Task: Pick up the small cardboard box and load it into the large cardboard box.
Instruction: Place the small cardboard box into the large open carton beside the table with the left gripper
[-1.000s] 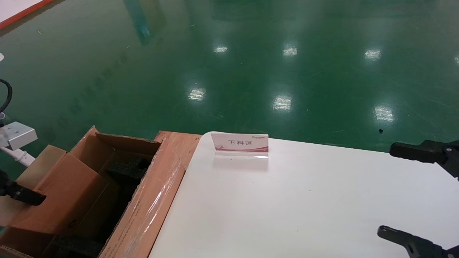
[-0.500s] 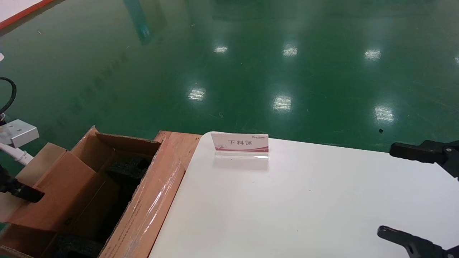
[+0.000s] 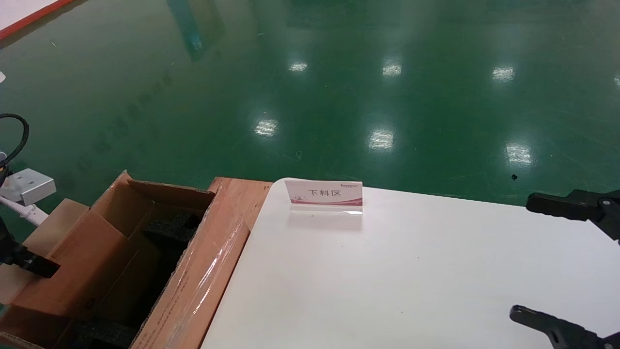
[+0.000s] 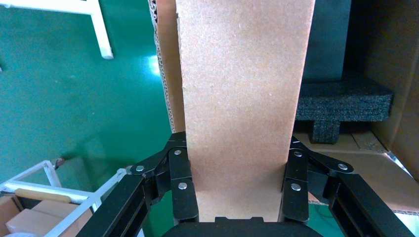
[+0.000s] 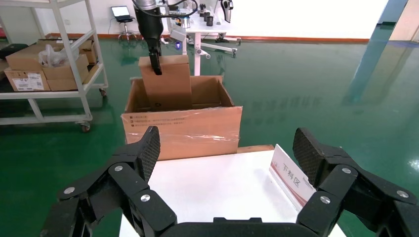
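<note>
The small cardboard box [image 3: 82, 261], a slim brown carton, hangs tilted with its lower end inside the open top of the large cardboard box [image 3: 208, 271]. My left gripper [image 3: 29, 264] is shut on its near end, and in the left wrist view the fingers [image 4: 180, 182] clamp both sides of the small box [image 4: 242, 98]. Black foam pads [image 4: 346, 98] lie inside the big carton. The right wrist view shows the small box [image 5: 165, 81] sticking out of the large box [image 5: 183, 128] from afar. My right gripper [image 3: 530, 259] hovers open over the table's right side, holding nothing.
The white table [image 3: 411, 271] carries a small red-and-white sign [image 3: 325, 196] near its far edge. The large box stands on the green floor against the table's left end. A white shelving cart with cartons [image 5: 49, 64] stands beyond it.
The small box has shifted slightly down and to the left in the large box's opening, carried by my left gripper. The right arm has not moved.
</note>
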Controlling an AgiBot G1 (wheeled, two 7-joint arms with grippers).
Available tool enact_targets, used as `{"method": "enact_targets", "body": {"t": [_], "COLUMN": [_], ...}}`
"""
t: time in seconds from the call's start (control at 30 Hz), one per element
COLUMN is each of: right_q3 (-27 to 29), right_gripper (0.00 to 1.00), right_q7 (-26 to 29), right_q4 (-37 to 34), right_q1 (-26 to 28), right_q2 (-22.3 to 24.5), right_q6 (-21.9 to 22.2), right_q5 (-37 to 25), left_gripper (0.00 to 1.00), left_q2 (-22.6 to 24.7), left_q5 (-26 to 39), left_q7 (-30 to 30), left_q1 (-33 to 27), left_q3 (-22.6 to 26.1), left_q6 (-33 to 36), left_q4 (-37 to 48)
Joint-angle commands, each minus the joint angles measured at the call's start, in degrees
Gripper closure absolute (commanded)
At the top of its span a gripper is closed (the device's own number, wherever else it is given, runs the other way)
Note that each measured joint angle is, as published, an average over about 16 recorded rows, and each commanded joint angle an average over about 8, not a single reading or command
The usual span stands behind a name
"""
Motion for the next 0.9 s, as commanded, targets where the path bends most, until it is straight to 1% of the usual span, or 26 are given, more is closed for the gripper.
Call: {"method": "enact_targets", "body": {"t": [0.03,0.43,0.9], "right_q3": [-0.01,-0.04,-0.08], "right_gripper": [0.0,0.0,0.0], "right_q7": [0.0,-0.02,-0.04], "right_q4": [0.0,0.0,0.0], "right_q1": [0.0,0.01,0.02], "right_q2": [0.0,0.02,0.03], "right_q6": [0.0,0.02,0.03], "right_q5": [0.0,0.03,0.05], "left_gripper": [1.0,1.0,1.0], "left_q2": [0.13,1.67,4.5], "left_q5": [0.18,-0.35,-1.44], "left_q7": [-0.27,-1.11,-1.91], "left_q1": [0.46,4.25,8.87], "left_q3": [0.09,0.51,1.42], "left_q6": [-0.45,-4.99,-8.01], "left_q4": [0.01,1.59,5.03]}}
